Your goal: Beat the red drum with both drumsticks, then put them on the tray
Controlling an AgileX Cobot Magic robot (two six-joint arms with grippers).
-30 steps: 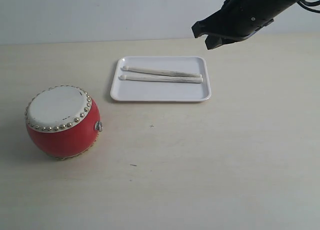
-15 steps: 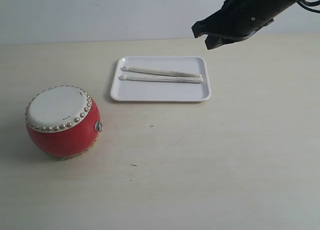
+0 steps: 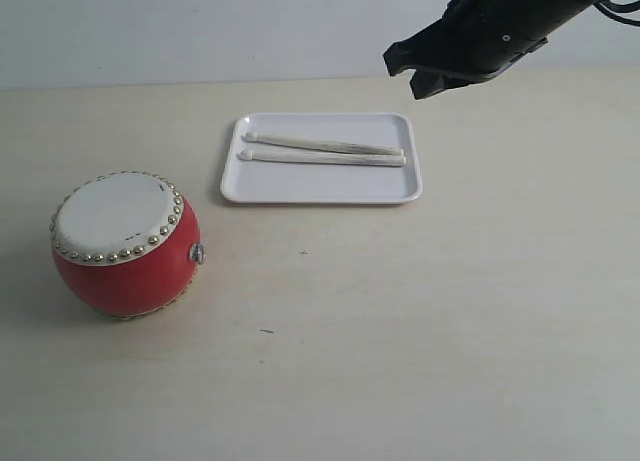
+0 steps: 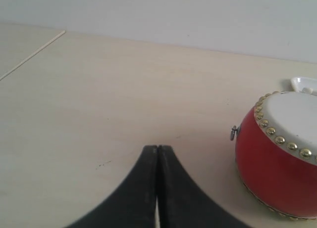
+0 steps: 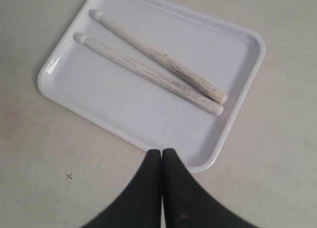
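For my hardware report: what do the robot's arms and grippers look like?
Both grippers are plain black: the left gripper and the right gripper each have two smooth fingers that widen away from narrow tips. The right arm is a glossy black angular housing with dark cables behind. No lettering shows.

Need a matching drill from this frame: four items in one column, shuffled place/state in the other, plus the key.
Column one
1. red drum
2. drumsticks
3. tray
4. right gripper

Column two
a. white, flat on the table, carries two things
b. shut, empty, raised near the tray
c. stands alone on the table, left of the tray in the exterior view
d. lying side by side inside a low rim

Pairs: 1-c, 2-d, 3-a, 4-b
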